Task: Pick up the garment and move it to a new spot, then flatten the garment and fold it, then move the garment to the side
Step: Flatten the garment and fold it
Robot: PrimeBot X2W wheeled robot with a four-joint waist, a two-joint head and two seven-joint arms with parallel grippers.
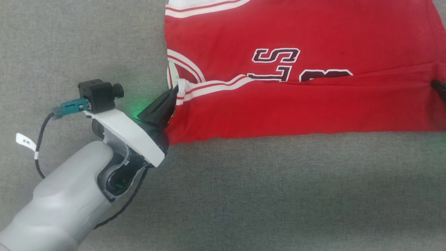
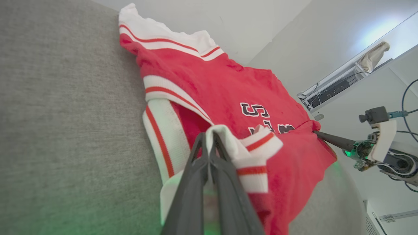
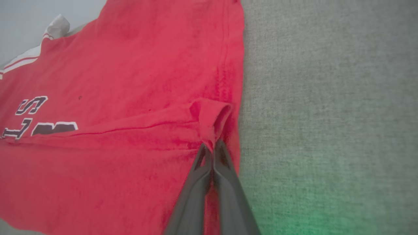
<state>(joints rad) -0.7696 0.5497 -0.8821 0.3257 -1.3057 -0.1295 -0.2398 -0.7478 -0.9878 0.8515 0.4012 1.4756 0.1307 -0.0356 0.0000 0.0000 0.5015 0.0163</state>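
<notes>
I find the head view softly and evenly lit, and sharp; the red thin-fabric sports jersey point(image 1: 296, 31) reads evenly saturated. A green glow point(image 1: 137, 104) tints the grey woven cloth surface point(image 1: 244, 191) just beside the left pincer point(image 1: 175, 91).

In the left wrist view its dark fingers point(image 2: 189, 195) blur near the lens. Pale blue glare sits far beyond them, and the edges bow.

In the right wrist view the right pincer point(image 3: 212, 145) is soft, with a green cast beside its base.
</notes>
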